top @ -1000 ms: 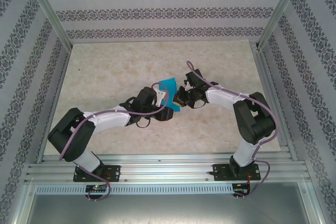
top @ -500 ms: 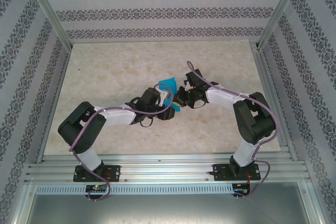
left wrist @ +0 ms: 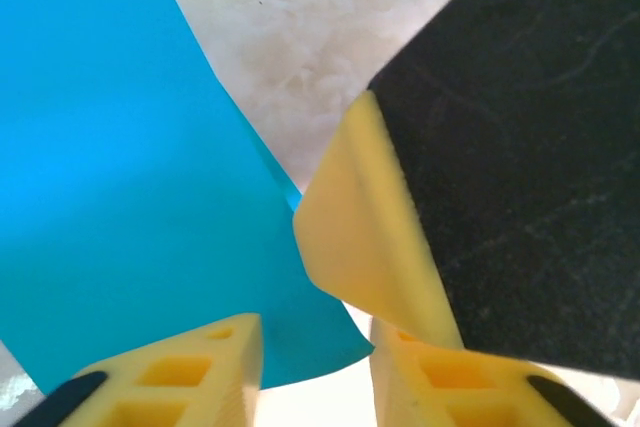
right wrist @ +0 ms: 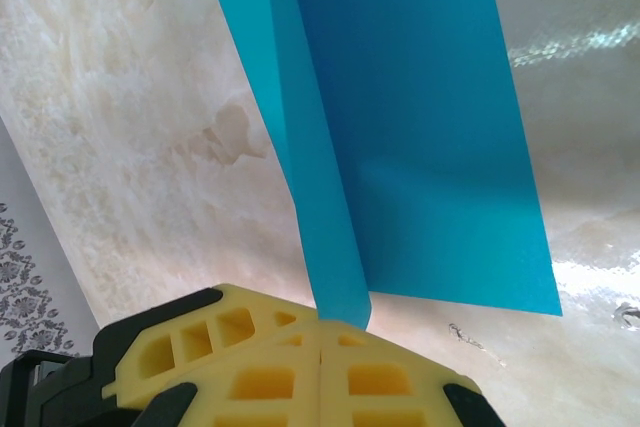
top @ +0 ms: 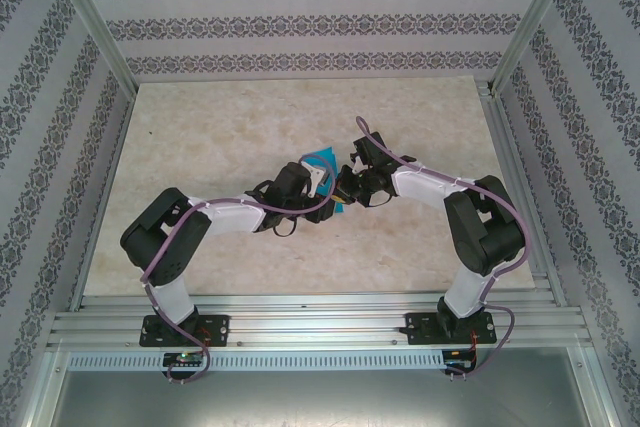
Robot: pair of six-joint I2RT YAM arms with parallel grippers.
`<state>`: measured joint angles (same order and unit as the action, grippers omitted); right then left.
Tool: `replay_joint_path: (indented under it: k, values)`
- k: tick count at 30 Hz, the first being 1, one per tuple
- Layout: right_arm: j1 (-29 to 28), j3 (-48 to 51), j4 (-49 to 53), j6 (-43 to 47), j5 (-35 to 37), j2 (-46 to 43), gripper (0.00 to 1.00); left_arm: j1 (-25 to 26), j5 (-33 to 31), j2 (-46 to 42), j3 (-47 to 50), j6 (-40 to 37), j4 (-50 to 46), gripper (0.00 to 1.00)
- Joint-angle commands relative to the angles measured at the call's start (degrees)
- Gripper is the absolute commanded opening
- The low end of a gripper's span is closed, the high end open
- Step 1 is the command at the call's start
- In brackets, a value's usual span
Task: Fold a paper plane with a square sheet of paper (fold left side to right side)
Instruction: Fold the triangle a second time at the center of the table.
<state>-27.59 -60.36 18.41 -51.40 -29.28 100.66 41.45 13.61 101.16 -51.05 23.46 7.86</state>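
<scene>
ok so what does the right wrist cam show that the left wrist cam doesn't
Right wrist view, not the left: the right gripper shut on a folded edge of the sheet of paper, plus a strip of patterned wall. Left wrist view, not the right: the sheet's lower edge in the gap between the left gripper's fingers, and the black body of the right gripper beside the sheet. Both: the blue sheet lifted over the marble table.
</scene>
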Motion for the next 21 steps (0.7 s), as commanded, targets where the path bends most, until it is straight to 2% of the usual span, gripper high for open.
replay_joint_path:
  k: [1,6,13,21]
  values:
    - [0.52,-0.9,0.88,-0.24,-0.87,-0.56,0.0,0.67,-1.3,0.26,-1.3,-1.21,1.3,0.27]
    - [0.44,-1.34,2.14,0.62,-0.05,-0.39,0.0,0.65,-1.11,-0.02,-1.52,-1.23,0.71,0.15]
    - [0.53,-1.93,3.47,2.16,0.66,-1.24,0.0,0.64,-1.11,-0.84,-1.49,-0.94,-0.04,0.06]
    - [3.03,-1.27,6.52,8.38,5.39,-10.44,0.34,0.0,0.47,-2.48,-3.07,-0.04,-3.31,0.03]
